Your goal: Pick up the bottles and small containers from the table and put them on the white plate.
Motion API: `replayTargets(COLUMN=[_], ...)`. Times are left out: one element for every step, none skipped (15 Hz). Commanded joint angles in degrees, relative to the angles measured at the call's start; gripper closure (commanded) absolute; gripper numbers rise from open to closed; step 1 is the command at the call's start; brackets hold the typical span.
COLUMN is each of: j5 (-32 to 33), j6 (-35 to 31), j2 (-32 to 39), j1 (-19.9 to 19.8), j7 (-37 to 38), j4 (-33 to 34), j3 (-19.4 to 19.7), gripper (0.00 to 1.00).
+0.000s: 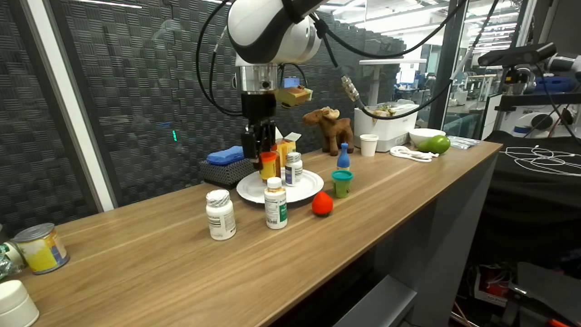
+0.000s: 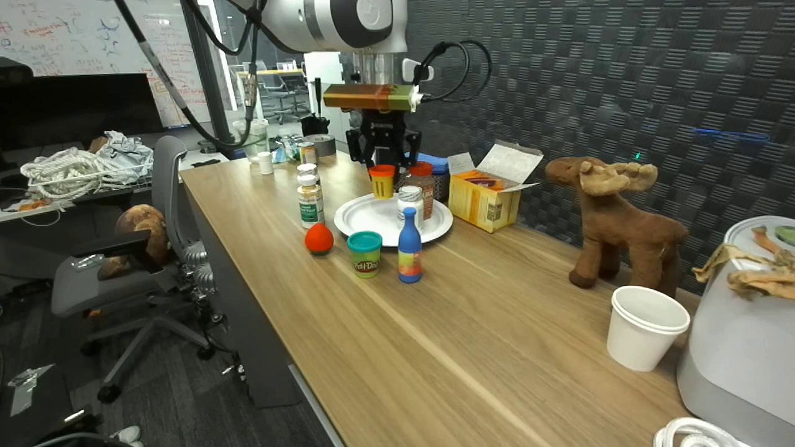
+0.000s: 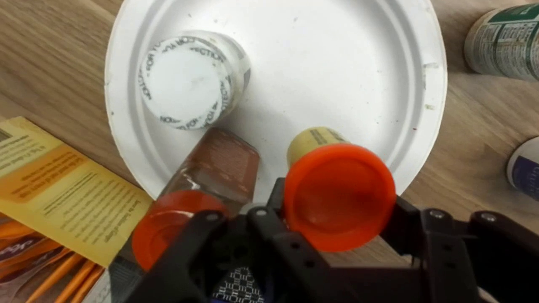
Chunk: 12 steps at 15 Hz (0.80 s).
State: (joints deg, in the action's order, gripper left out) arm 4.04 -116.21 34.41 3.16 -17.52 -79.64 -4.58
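Yellow tub (image 2: 382, 186) held by its orange lid over the white plate (image 3: 320, 75)

The gripper (image 3: 340, 204) has its jaws pressed to either side of the orange lid, pinching the yellow tub between them, as the wrist view shows. In both exterior views the tub is upright, lid uppermost. Whether its base touches the plate cannot be told.

Two bottles stand on the plate near the tub: a white bottle (image 3: 185, 84) with lettering printed round its cap, and a brown bottle (image 2: 425, 186) with an orange-red cap, just beside it.

Off the plate, on the wooden table (image 1: 172, 281), a green-labelled bottle (image 1: 276, 209) stands upright just beside the rim. A stouter white pill bottle (image 1: 221, 220) is near it, also upright. The red round container (image 1: 322, 203) sits near the plate too. The green Play-Doh tub (image 2: 365, 256), its teal lid on, stands a little apart from the red container, and the blue bottle (image 2: 410, 248) is upright just beside that green tub.

A yellow box (image 2: 484, 202) with raised flaps stands near the brown bottle, at the edge of the plate. Farther along the table, in an exterior view, a brown plush moose (image 2: 621, 211) stands near a white paper cup (image 2: 646, 335). In an exterior view, a flat blue object (image 1: 225, 155) rests on a dark patterned box (image 1: 227, 172).
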Motion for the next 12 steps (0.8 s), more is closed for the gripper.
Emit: replayTargets(j5=[-1.02, -1.13, -1.33, -1.36, -1.28, -1.15, -0.83, -0.81, -0.82, -0.80, -0.88, -0.95], j6=[-4.16, -4.43, -4.59, -4.80, -4.99, -5.08, -5.46, -5.61, -5.89, -6.01, -6.19, -6.48], j2=[-2.10, -1.86, -1.78, -1.78, -1.82, -1.85, -1.86, -1.87, -1.78, -1.62, -1.60, -1.58], j1=[-0.94, -0.94, -1.02, -1.04, -0.97, -0.91, -0.75, -0.71, -0.64, -0.55, -0.50, -0.45], j7=[-1.54, -1.52, -1.62, -1.71, -1.84, -2.00, -2.06, -2.27, -2.61, -2.96, -3.26, -3.55], j4=[-3.77, -3.84, -4.03, -4.26, -4.31, -4.40, -4.44, -4.35, -4.11, -3.85, -3.74, -3.72], j3=[-1.02, -1.10, -1.23, -1.28, -1.32, -1.34, -1.27, -1.34, -1.48, -1.62, -1.80, -2.01], gripper=[0.77, 0.77, 0.77, 0.77, 0.77, 0.77, 0.77, 0.77, 0.77, 0.77, 0.77, 0.77])
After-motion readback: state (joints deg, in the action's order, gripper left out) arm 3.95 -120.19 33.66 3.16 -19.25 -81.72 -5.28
